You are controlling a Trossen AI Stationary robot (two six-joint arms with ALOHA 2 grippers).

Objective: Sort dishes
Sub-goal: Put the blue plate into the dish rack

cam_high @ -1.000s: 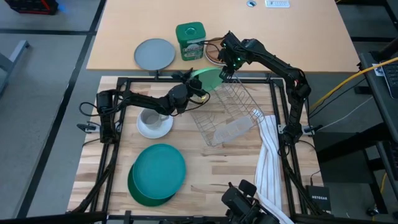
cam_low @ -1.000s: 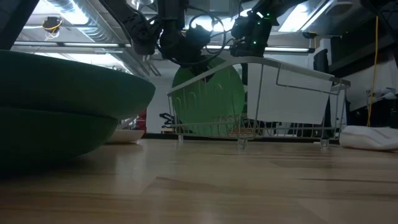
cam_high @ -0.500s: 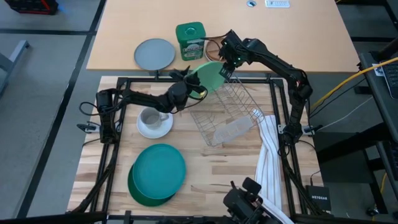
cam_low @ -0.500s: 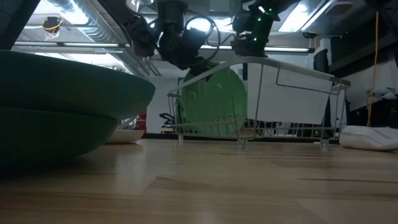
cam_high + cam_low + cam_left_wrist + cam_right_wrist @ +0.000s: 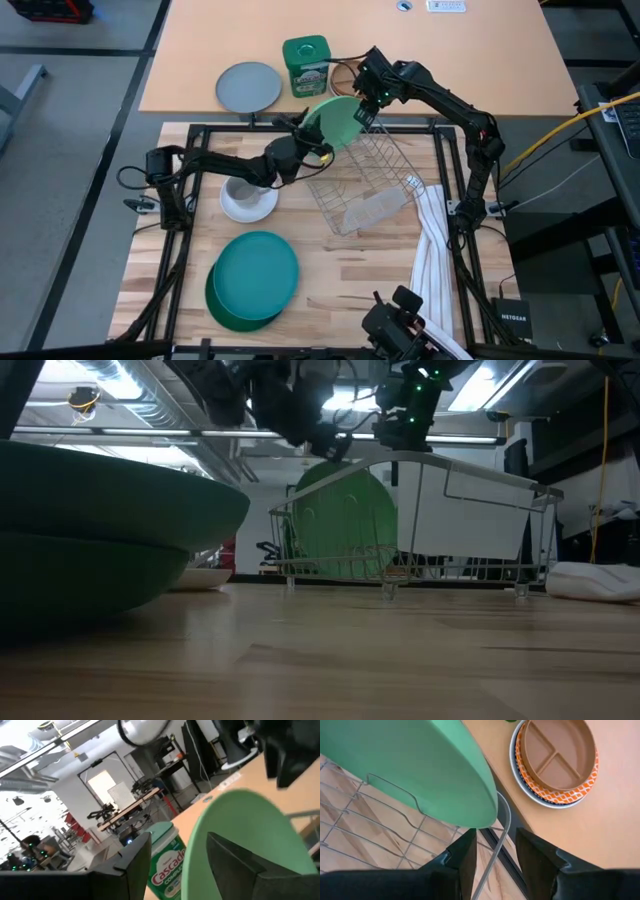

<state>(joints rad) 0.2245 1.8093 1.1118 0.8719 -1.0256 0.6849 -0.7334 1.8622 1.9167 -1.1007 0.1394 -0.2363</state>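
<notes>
A light green plate (image 5: 338,122) stands on edge in the far left end of the wire dish rack (image 5: 372,190) and leans a little; it also shows in the low view (image 5: 345,515). My left gripper (image 5: 308,133) is open at the plate's upper left rim, which stands between its fingers (image 5: 192,865). My right gripper (image 5: 366,106) is open over the rack's far rim, a rim wire (image 5: 502,820) between its fingers, just beside the plate's edge (image 5: 470,805). A teal plate (image 5: 256,272) lies on a dark green plate (image 5: 222,305). The grey mug (image 5: 240,190) sits on the white saucer (image 5: 250,205). My left gripper comes at the plate's upper rim level from the table's left. One finger (image 5: 235,865) stands in front of the plate's face and the other (image 5: 132,865) stands apart from the rim. I cannot tell whether the near finger touches the plate.
A flat grey plate (image 5: 249,86), a green tub (image 5: 305,65) and a brown orange-rimmed plate (image 5: 555,760) lie on the far table. A white cloth (image 5: 435,250) lies on the table to the right of the rack. A white tray (image 5: 465,510) stands inside the rack.
The light green plate has come into the rack's far left end and now shows more of its face from above. My left gripper has risen toward the plate's top rim in the low view.
</notes>
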